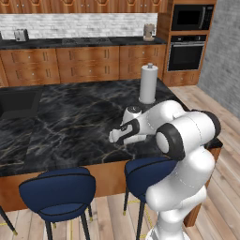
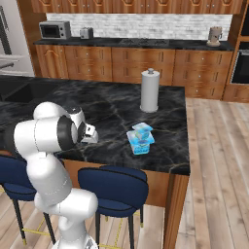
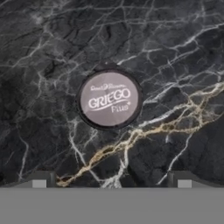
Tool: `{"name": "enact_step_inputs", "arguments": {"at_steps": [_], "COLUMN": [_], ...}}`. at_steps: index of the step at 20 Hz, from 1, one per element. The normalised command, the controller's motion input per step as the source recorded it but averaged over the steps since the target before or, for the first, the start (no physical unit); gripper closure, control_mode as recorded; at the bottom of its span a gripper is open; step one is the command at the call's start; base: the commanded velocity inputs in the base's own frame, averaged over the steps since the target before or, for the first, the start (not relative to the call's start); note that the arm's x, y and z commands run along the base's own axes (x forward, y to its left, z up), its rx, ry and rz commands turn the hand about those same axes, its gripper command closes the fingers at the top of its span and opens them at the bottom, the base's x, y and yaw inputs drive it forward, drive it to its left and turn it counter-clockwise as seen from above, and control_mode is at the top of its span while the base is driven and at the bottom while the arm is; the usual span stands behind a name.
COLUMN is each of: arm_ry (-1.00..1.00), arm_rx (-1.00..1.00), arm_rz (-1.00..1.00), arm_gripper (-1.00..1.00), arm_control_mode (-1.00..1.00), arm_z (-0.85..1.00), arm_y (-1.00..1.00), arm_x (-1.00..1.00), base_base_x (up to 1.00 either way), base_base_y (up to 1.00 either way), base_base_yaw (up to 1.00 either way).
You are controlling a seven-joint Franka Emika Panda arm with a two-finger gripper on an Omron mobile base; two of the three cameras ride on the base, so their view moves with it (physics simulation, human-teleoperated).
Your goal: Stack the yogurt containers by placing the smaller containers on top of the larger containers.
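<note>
You see a counter (image 3: 175,52) of black marble, polished, with white and gold veins. The round cup (image 3: 109,99) on it has a matt grey foil-like lid and a dark plastic rim. The teal pack (image 2: 141,142) looks like glossy plastic. The paper-towel roll (image 2: 149,91) is matt white paper. The stools (image 1: 58,192) have smooth blue upholstery, and the cabinets (image 1: 84,63) are varnished wood.

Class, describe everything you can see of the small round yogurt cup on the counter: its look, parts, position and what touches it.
The small round yogurt cup is seen from straight above in the hand view. It has a dark rim around a pale greyish-mauve foil-like lid printed with white lettering reading "GRIEGO". It stands upright on the black marble counter, which alone touches it. The open gripper hangs above it, clear of it, its fingertips wider apart than the cup.
</note>
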Motion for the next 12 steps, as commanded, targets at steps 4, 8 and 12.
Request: {"name": "enact_step_inputs", "arguments": {"at_steps": [4,8,12], "arm_ry": [0.00,0.00,0.00], "arm_rx": [0.00,0.00,0.00], "arm_rz": [0.00,0.00,0.00], "arm_gripper": [-1.00,-1.00,-1.00], "arm_control_mode": [-1.00,-1.00,-1.00], "arm_z": [-0.09,-0.05,-0.04], "arm_y": [0.00,0.00,0.00], "arm_x": [0.23,0.24,0.18], "base_base_x": [0.00,0.00,0.00], "base_base_y": [0.00,0.00,0.00], "base_base_yaw": [0.00,0.00,0.00]}}
